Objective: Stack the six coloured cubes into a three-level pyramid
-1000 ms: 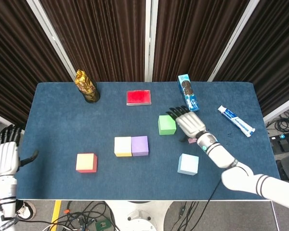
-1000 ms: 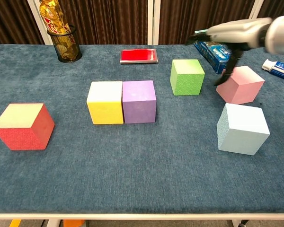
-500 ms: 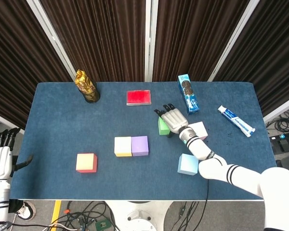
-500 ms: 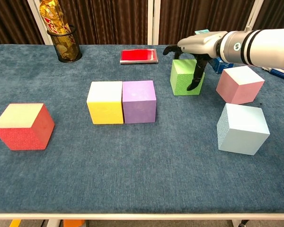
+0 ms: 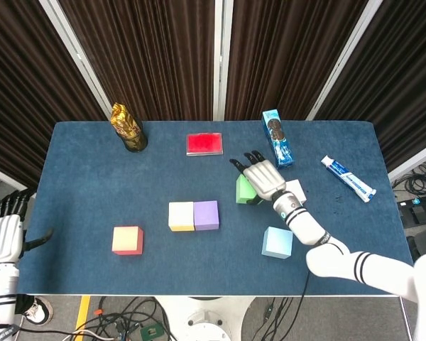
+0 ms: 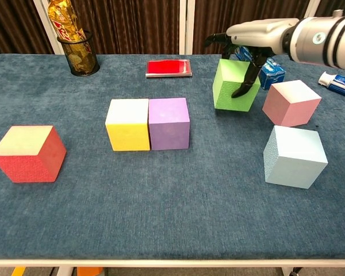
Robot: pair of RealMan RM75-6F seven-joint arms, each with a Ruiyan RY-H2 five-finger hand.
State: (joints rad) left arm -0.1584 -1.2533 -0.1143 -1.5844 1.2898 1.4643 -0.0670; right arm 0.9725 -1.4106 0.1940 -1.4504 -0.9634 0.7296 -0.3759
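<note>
My right hand (image 5: pixel 263 177) (image 6: pixel 254 33) grips the green cube (image 5: pixel 242 192) (image 6: pixel 233 85) from above and holds it tilted, just off the blue table (image 5: pixel 92 192). The yellow cube (image 5: pixel 181 216) (image 6: pixel 127 123) and the purple cube (image 5: pixel 206 214) (image 6: pixel 169 122) sit touching side by side mid-table. A red cube (image 5: pixel 127 240) (image 6: pixel 27 153) stands alone at the front left. The pink cube (image 5: pixel 297 190) (image 6: pixel 291 102) lies right of the green one, with the light blue cube (image 5: pixel 277 243) (image 6: pixel 294 156) in front of it. My left hand (image 5: pixel 3 238) hangs open beyond the table's left edge.
Along the back stand a black mesh cup with a gold packet (image 5: pixel 128 128), a flat red box (image 5: pixel 204 143) and a blue biscuit box (image 5: pixel 277 138). A toothpaste tube (image 5: pixel 348 177) lies at the right.
My right hand swung left from the pink cube to the green cube, closed around it and raised it, tilted. The left hand shifted slightly at the table's edge.
</note>
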